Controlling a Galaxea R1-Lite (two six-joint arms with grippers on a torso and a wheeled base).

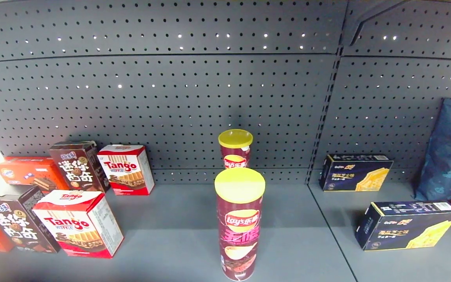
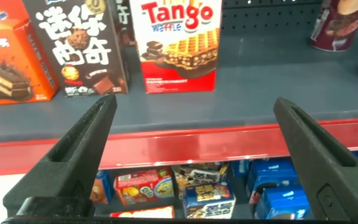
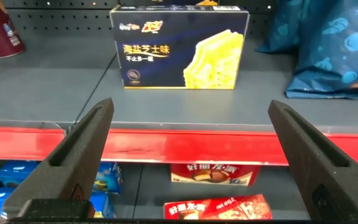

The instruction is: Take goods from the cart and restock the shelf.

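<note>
Shelf (image 1: 178,235) is partly stocked, with bare deck in the middle bay.
- **Far right:** blue bags (image 1: 450,149) lean on the pegboard.
- **Right bay:** two navy cracker boxes, front (image 1: 407,225) and rear (image 1: 354,172).
- **Left:** wafer boxes (image 1: 78,223), brown cookie boxes (image 1: 14,223) and two orange boxes (image 1: 29,172).
- **Centre:** two chip cans in file, front (image 1: 239,227) and rear (image 1: 235,150), both upright.

Left gripper (image 2: 194,104) is spread wide and holds nothing, just off the red shelf edge (image 2: 197,146) facing the wafer section. Right gripper (image 3: 191,107) is also wide and empty, facing the front cracker box.

Judgement: we're between placements, at the fetch step. Next move is to back off to the cart, grab one item and match it to its row.
</note>
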